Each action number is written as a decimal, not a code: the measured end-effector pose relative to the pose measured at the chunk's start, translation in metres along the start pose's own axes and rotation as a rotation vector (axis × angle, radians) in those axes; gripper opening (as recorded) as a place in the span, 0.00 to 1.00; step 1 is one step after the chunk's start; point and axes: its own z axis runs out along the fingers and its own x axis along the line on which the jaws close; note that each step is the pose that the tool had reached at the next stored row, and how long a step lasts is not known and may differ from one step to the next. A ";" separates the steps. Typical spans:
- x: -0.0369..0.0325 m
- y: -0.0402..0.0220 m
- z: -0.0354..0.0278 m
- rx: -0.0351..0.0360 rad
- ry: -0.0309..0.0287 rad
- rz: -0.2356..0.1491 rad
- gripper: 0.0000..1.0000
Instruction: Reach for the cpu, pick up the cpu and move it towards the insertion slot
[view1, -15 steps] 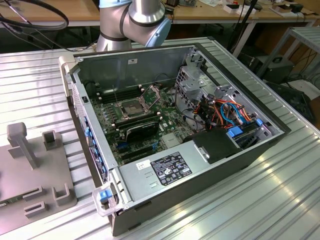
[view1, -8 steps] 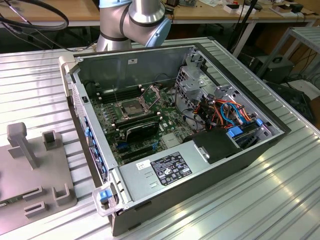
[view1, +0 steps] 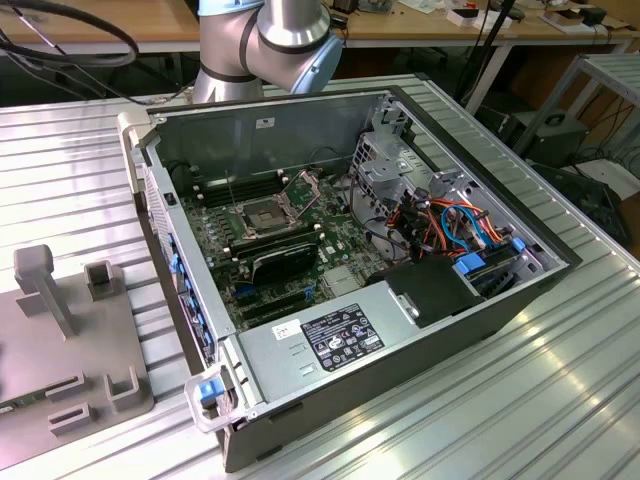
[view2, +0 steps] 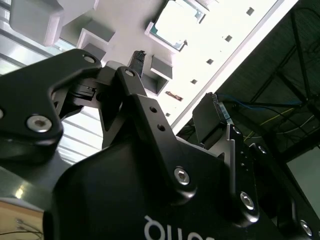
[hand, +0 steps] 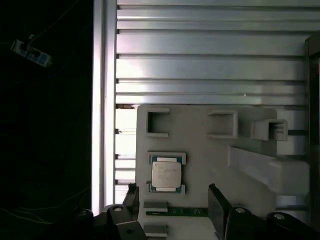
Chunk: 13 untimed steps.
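The cpu, a small pale silvery square chip, lies flat between two small brackets on a grey fixture plate; the second wrist view shows it brightly lit. My gripper is open, its two black fingers spread wider than the chip. It hovers short of the chip without touching it, and nothing sits between the fingers. The insertion slot, a square socket with a dark centre and a silver frame, sits on the green motherboard inside the open computer case, its hinged bracket raised.
The fixture plate carries several raised brackets and an upright post. The case walls surround the motherboard. A drive cage, coloured cables and a power supply crowd the case. A ribbed aluminium table lies underneath.
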 end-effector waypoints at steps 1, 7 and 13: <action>0.0000 -0.0001 0.0021 0.0000 0.0000 0.000 0.66; 0.0001 -0.0007 0.0169 0.0002 0.0001 0.000 0.66; 0.0002 -0.0012 0.0292 0.0002 -0.0001 0.000 0.66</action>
